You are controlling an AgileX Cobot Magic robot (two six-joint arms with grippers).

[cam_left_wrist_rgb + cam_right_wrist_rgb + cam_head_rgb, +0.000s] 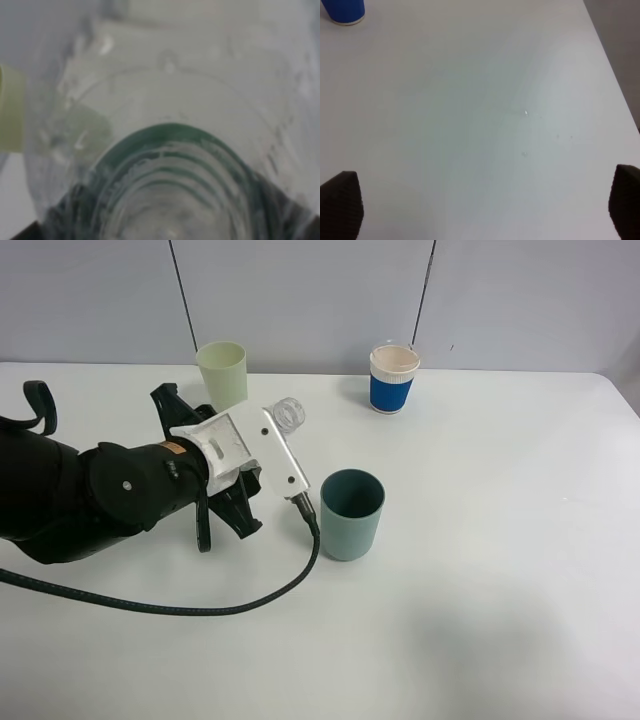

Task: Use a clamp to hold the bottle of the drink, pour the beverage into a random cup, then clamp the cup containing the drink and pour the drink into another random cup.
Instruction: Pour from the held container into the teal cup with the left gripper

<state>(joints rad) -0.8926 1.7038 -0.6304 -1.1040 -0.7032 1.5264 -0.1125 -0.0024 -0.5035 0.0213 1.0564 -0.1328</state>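
My left gripper (pixel 248 447) is shut on a clear plastic bottle; only its open mouth (pixel 289 412) shows past the white camera mount, tilted toward the back right. In the left wrist view the bottle (pixel 170 150) fills the picture, blurred, with a dark green arc showing through it. A teal cup (pixel 352 512) stands upright just right of the gripper. A pale green cup (pixel 222 373) stands behind the gripper and shows at the edge of the left wrist view (pixel 9 110). A blue and white paper cup (pixel 393 378) stands at the back. My right gripper (pixel 482 210) is open and empty over bare table.
The left arm's black cable (pixel 200 605) loops over the table in front of the teal cup. The white table (pixel 500 570) ends at a grey wall behind. The blue paper cup's base (pixel 342 12) shows in a corner of the right wrist view.
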